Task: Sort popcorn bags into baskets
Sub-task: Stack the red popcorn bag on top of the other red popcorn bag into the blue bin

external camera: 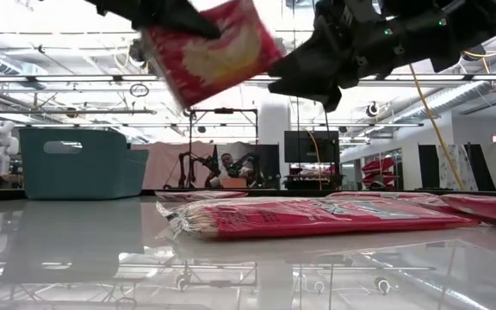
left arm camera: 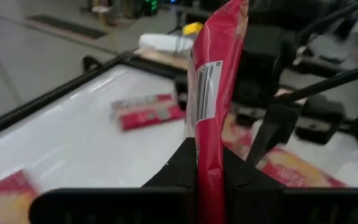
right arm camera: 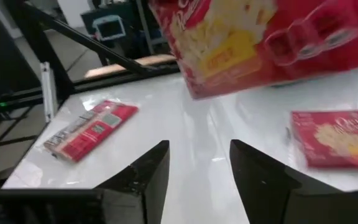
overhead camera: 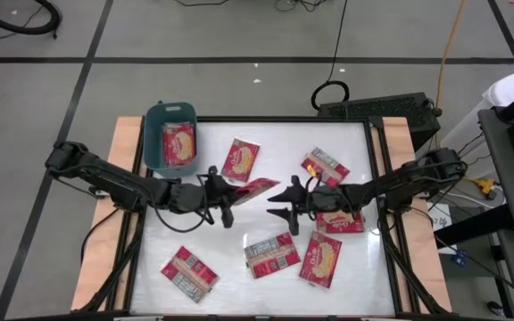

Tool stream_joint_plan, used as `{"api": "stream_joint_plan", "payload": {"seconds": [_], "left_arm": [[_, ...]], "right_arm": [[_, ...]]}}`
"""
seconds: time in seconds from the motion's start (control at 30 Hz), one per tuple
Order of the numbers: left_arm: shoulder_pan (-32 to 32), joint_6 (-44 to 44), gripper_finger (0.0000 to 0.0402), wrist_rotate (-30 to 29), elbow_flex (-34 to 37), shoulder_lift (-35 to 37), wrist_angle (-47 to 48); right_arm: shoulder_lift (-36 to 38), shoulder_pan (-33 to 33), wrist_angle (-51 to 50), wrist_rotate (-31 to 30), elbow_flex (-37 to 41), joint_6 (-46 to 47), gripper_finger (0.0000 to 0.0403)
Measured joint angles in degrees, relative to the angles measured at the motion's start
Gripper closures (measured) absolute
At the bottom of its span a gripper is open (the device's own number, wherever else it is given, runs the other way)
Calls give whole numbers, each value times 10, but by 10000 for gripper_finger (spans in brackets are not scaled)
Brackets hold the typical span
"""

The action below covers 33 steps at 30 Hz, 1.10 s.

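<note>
White glossy tabletop [overhead camera: 239,276] with wooden side strips, centre of the overhead frame.

Left gripper [overhead camera: 228,201]: mid-frame, clenched on a flat red popcorn bag [overhead camera: 254,189], held on edge above the surface.

Right gripper [overhead camera: 286,203]: just right of that bag, fingers [right arm camera: 146,171] parted, grasping nothing.

Small teal-blue rectangular plastic bin [overhead camera: 154,134]: upper left, one red packet [overhead camera: 179,143] inside.

Loose red packets: one upper centre [overhead camera: 240,160], one upper right [overhead camera: 326,166], one under the right arm [overhead camera: 342,223], three along the lower part [overhead camera: 188,273] [overhead camera: 271,255] [overhead camera: 321,259].
</note>
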State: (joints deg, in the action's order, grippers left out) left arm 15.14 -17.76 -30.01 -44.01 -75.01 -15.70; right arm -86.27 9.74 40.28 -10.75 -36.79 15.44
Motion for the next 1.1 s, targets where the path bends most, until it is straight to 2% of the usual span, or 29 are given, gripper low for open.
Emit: {"api": "stream_joint_plan", "payload": {"seconds": [0.13,0.37,0.6,0.83,0.97,1.1], "left_arm": [[4,30,365,24,0,1,-63],[12,84,385,110,0,0,-157],[25,115,363,122,0,-14,-216],[24,139,385,137,0,-61,-310],[20,145,376,142,0,-84,-341],[18,149,360,143,0,-84,-350]], "right_arm": [[-16,15,45,-13,-1,-16,227],[-17,41,99,-45,0,-53,213],[-17,54,212,-43,0,-125,212],[-16,54,285,-26,0,-176,217],[-16,54,285,-10,-1,-181,241],[-16,54,284,-10,-1,-181,299]]}}
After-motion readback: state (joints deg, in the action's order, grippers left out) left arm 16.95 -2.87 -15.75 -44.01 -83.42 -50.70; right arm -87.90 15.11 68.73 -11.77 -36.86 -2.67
